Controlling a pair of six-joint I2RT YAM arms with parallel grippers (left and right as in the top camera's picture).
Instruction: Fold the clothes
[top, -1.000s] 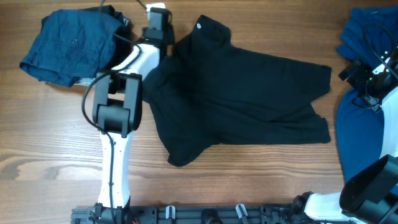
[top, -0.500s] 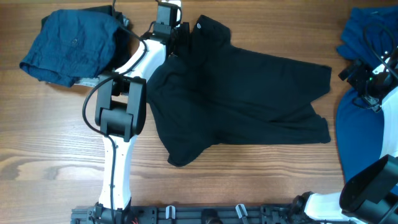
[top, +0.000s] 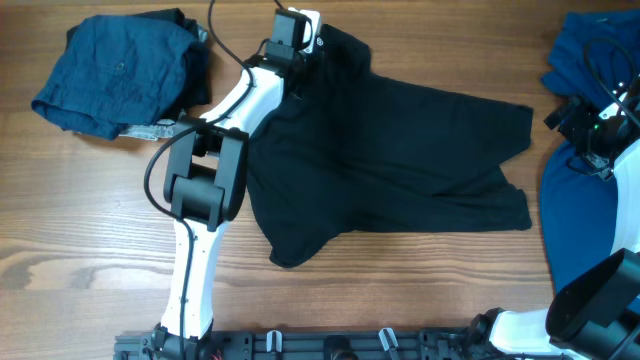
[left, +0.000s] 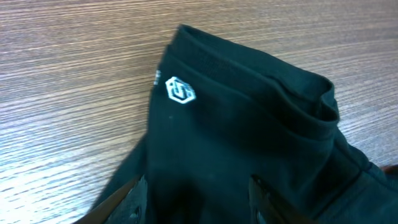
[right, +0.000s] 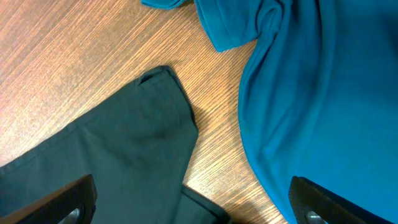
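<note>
The large black shirt (top: 390, 150) lies spread across the middle of the table, a sleeve (left: 249, 81) at the far side with a small white logo (left: 180, 91). My left gripper (top: 297, 40) hovers over that sleeve. In the left wrist view the left gripper (left: 196, 202) is open, with black cloth lying under its fingers (left: 132, 200) and nothing pinched. My right gripper (top: 592, 130) is at the right edge and stands wide open (right: 193, 205) above the black shirt's sleeve end (right: 118, 143) and a royal blue garment (right: 317, 99).
A dark blue garment (top: 120, 70) lies bunched at the far left. Royal blue cloth (top: 590, 215) covers the right edge, with more blue cloth (top: 585, 55) behind it. Bare wooden table (top: 80, 230) shows at the front left. The arms' base rail (top: 330, 345) runs along the front edge.
My left gripper has moved to the right along the far side, from the shirt's left edge onto the sleeve with the logo. The shirt and the right arm have not moved.
</note>
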